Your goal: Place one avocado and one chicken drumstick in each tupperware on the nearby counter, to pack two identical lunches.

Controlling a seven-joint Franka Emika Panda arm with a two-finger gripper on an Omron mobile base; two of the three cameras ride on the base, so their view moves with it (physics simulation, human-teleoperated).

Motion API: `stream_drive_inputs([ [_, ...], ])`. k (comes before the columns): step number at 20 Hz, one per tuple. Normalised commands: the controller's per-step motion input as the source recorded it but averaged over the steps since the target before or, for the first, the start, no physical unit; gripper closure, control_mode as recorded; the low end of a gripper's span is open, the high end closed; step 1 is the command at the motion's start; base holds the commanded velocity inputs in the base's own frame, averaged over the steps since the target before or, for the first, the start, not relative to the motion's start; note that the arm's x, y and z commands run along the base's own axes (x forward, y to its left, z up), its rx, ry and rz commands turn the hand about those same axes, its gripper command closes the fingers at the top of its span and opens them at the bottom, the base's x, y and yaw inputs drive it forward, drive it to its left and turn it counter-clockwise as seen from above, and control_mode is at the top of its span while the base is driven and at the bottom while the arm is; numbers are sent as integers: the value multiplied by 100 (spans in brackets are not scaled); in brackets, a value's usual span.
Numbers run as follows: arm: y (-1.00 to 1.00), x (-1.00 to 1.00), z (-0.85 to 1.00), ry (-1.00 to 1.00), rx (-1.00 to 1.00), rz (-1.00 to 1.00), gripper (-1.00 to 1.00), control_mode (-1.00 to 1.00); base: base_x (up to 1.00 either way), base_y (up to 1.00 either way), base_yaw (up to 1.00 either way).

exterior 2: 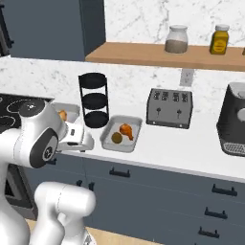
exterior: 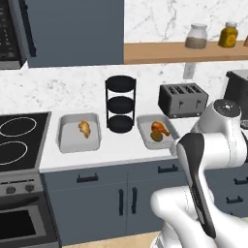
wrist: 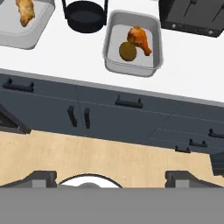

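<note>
Well, the gripper [wrist: 112,178] hangs with jaws spread wide and nothing between them, out over the wooden floor in front of the counter [wrist: 65,61]. Nothing readable anywhere. The right tupperware [wrist: 133,43] holds one avocado [wrist: 127,51] touching a chicken drumstick [wrist: 140,39]; the left tupperware [exterior: 79,132] holds just a drumstick [exterior: 85,128]. Between them stands a black tiered rack [exterior: 120,103], with a toaster [exterior: 182,99] further right.

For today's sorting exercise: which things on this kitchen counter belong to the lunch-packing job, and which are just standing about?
Job: left tupperware with a chicken drumstick; right tupperware with drumstick and avocado; counter.

Standing about: black tiered rack, toaster, stove, shelf jars.
</note>
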Motion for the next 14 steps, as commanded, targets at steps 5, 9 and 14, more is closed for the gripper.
stream_drive_inputs([
  [5,0,0,0,0,0,0,-100,100,0,-100,-7],
  [9,0,0,0,0,0,0,-100,100,-4,-100,-10],
  [14,0,0,0,0,0,0,-100,100,-16,-100,-10],
])
